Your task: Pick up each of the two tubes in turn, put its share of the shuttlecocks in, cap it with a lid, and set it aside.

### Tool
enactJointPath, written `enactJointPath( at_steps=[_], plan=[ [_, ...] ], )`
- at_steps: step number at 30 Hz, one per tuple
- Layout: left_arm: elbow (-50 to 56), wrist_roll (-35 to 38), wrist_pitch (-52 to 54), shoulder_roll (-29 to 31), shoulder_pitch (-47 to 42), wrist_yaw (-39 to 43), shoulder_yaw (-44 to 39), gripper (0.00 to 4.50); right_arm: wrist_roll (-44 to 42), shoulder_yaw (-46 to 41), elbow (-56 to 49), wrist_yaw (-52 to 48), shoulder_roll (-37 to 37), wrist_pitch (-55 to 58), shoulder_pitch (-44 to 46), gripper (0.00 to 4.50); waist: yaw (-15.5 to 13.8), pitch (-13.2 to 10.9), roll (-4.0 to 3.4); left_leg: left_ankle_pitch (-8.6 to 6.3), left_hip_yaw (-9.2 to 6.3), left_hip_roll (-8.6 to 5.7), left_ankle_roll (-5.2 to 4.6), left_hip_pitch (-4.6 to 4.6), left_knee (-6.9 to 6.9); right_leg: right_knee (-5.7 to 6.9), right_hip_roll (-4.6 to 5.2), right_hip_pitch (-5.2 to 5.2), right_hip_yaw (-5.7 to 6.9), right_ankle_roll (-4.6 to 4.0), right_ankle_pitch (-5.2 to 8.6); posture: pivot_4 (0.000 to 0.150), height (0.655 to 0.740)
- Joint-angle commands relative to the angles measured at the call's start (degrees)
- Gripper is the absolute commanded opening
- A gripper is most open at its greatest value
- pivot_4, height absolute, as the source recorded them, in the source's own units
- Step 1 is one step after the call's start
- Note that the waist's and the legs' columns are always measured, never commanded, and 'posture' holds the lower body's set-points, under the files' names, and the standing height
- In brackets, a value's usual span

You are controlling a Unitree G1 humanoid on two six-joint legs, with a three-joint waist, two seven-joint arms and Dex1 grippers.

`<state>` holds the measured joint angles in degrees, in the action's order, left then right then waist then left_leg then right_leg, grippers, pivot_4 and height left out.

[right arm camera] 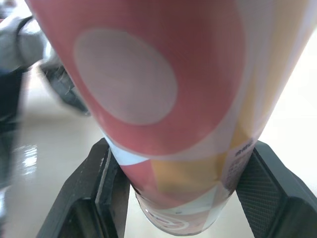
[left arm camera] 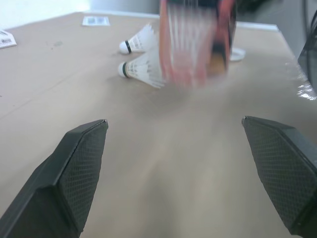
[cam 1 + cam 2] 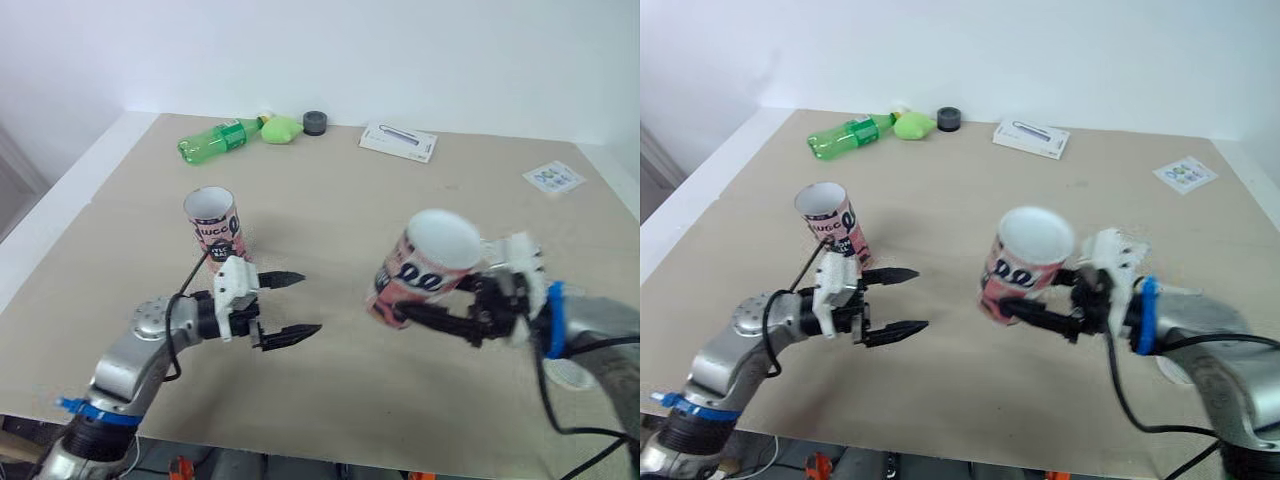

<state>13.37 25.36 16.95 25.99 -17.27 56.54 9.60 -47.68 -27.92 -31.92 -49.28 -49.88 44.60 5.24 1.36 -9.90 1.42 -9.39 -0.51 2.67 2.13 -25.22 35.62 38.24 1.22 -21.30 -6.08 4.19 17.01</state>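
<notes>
Sitting tilted, one tube (image 3: 430,258) is clamped in the right tool (image 1: 181,193).

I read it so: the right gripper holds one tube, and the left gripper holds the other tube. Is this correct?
Not quite. The right gripper does hold one tube, but the left gripper is open and empty; the other tube stands on the table near it. The left eye view shows this.
</notes>
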Motion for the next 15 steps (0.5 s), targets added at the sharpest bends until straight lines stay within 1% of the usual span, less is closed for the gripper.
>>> enactJointPath(
  at_steps=[1, 4, 6, 10, 15],
  plan=[
    [-2.6, -1.6, -1.3, -1.9, -3.2, -0.7, 1.4, 4.5, -0.8, -10.4, 2.2, 5.0, -1.5, 0.8, 0.4, 2.76, -0.1, 0.0, 0.04, 0.0, 0.01, 0.0, 0.0, -0.02, 0.02, -0.01, 0.0, 0.0, -0.01, 0.01, -0.02, 0.15, 0.7294],
    [-7.5, -4.3, -3.8, -3.8, -6.6, 0.3, 3.5, 4.5, 5.0, -15.4, 7.6, 12.9, -2.5, 1.8, 0.3, 2.76, -0.1, 0.0, 0.03, 0.0, 0.01, -0.01, 0.0, 0.0, 0.01, -0.01, -0.01, 0.0, -0.03, 0.0, -0.02, 0.15, 0.7294],
    [-9.8, -5.1, -4.7, -4.7, -8.0, 0.8, 3.9, 4.5, 8.2, -16.3, 9.2, 16.0, -2.8, 1.3, -0.3, 2.76, 0.0, 0.0, -0.01, 0.0, 0.01, -0.02, -0.01, 0.0, 0.01, -0.01, 0.0, -0.01, -0.04, -0.08, -0.07, 0.15, 0.7294],
    [-14.8, -6.6, -6.7, -6.2, -11.6, 2.5, 4.9, 4.5, 12.0, -18.8, 11.7, 24.0, -0.8, 3.1, -0.1, 2.76, 0.1, 0.1, -0.09, 0.0, 0.06, -0.03, -0.01, 0.01, -0.04, 0.0, -0.02, -0.05, -0.12, -0.13, -0.1, 0.15, 0.7294],
    [-20.3, -8.5, -8.1, -8.6, -16.1, 2.9, 5.4, 4.5, 18.9, -19.1, 19.4, 36.8, 2.7, 4.0, 3.7, 2.76, 0.0, 0.1, -0.14, 0.0, 0.08, -0.06, -0.01, 0.0, -0.03, -0.01, 0.01, -0.04, -0.15, -0.09, -0.12, 0.15, 0.7294]
  ],
)
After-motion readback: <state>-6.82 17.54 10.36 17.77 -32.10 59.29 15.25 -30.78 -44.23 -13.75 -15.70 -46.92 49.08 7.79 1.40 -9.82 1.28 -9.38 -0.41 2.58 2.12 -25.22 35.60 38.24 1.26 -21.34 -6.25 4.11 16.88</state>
